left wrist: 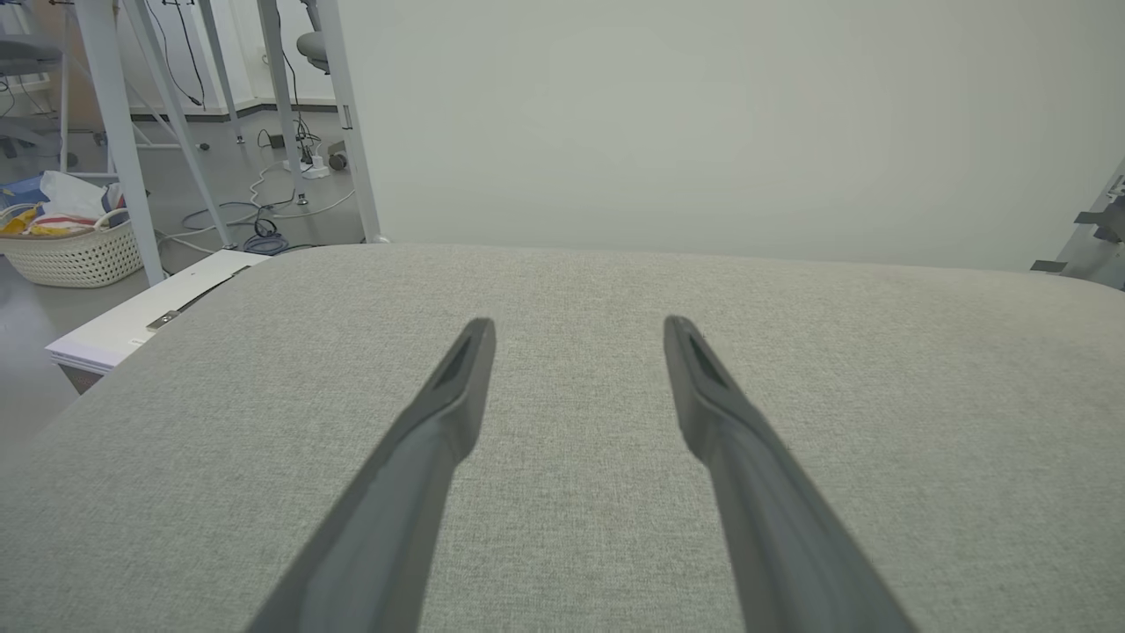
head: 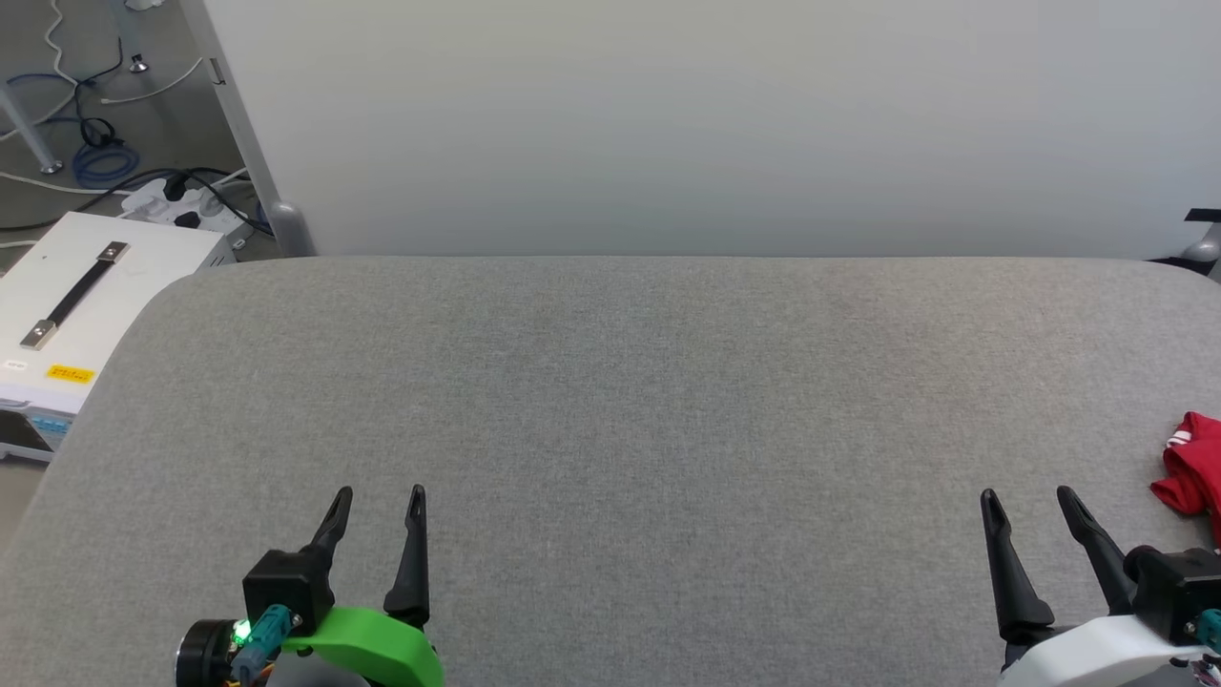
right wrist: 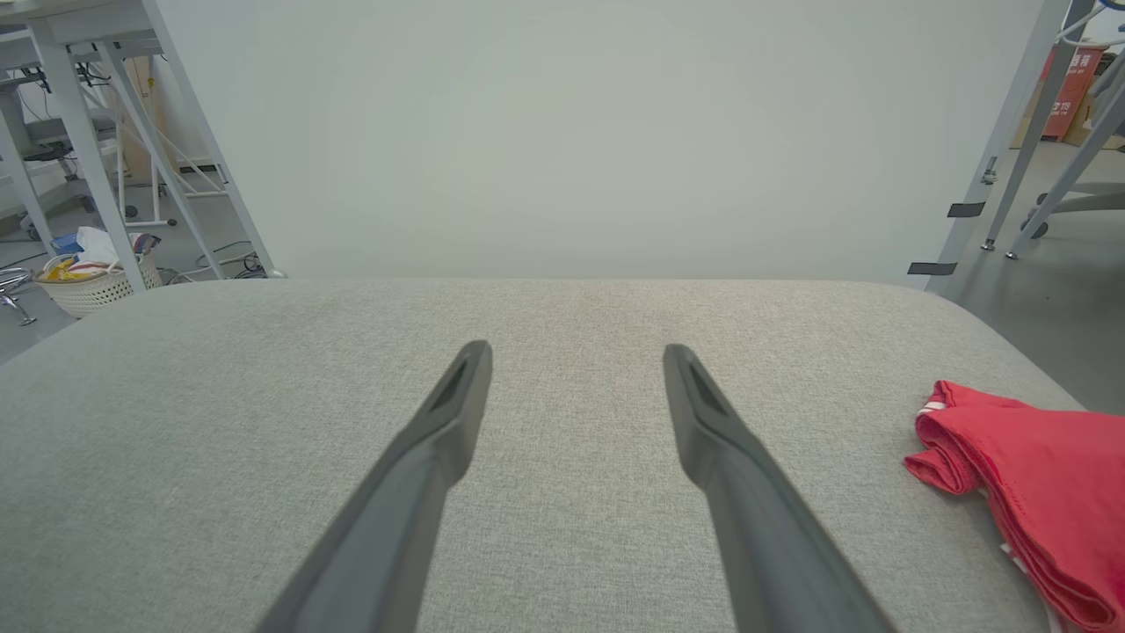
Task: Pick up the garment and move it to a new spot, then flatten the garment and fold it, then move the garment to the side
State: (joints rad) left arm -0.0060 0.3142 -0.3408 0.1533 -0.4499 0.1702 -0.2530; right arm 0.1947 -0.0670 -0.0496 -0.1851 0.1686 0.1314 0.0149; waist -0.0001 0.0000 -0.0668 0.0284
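The garment (head: 1190, 472) lies bunched in layers at the right edge of the table (head: 610, 382), just right of the right gripper (head: 1025, 493) and clear of it. The right gripper and the left gripper (head: 380, 491) both stand with fingers spread, holding nothing. Assessment: light, limp cloth that is likely to sag and unfold when lifted. Best pinched at the rolled near edge, through several layers.

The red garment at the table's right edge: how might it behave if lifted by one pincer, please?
The garment lies in soft rolled folds, so it would probably sag and unfurl when lifted. Thin layered edges suggest it is light. Pushed over the woven table, it would likely bunch.
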